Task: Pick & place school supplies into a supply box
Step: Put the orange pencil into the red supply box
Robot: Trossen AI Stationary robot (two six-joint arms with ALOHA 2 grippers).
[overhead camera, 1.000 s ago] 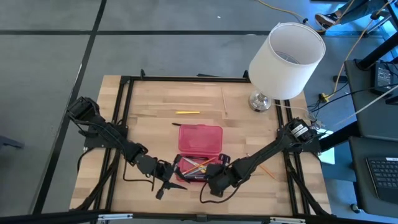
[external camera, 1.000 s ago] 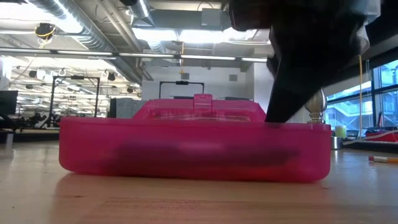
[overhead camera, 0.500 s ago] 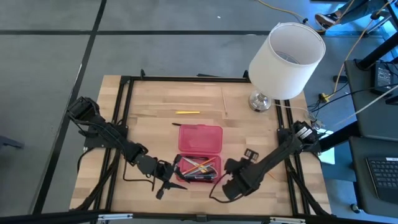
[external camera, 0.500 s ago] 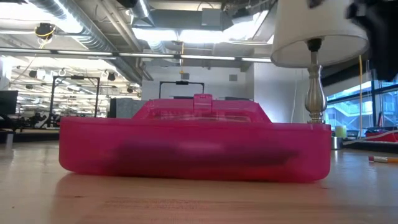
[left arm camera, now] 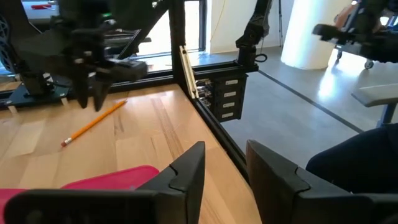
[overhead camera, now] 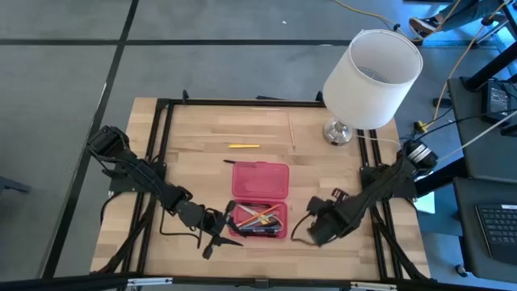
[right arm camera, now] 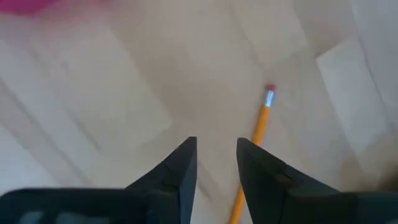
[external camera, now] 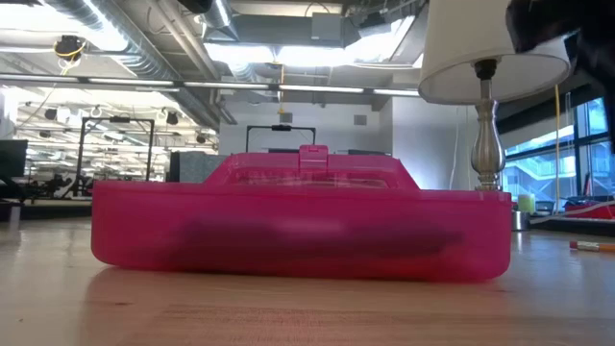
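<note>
The pink box [overhead camera: 259, 194] sits open in the lower middle of the overhead shot, lid flipped toward the top of the frame and a handful of pens [overhead camera: 260, 217] lying in the lower tray. In the low view the box [external camera: 300, 229] fills the centre with dark shapes showing through its wall. Right end effector [overhead camera: 321, 232] is at lower centre-right of the overhead frame, just right of the box and not touching it, holding nothing; its wrist cam shows the two fingers [right arm camera: 181, 167] with a narrow gap between them, above bare wood, and an orange pencil [right arm camera: 255, 146] lying right next to them. Left end effector [overhead camera: 218, 237] is parked at the box's lower-left corner, fingers [left arm camera: 188, 167] a bit apart and empty, with a pencil [left arm camera: 93, 123] on the tabletop [overhead camera: 202, 162] further out in its view. One more yellow pencil [overhead camera: 243, 146] lies by itself above the box, well apart. White lamp [overhead camera: 370, 77] stands upper right.
</note>
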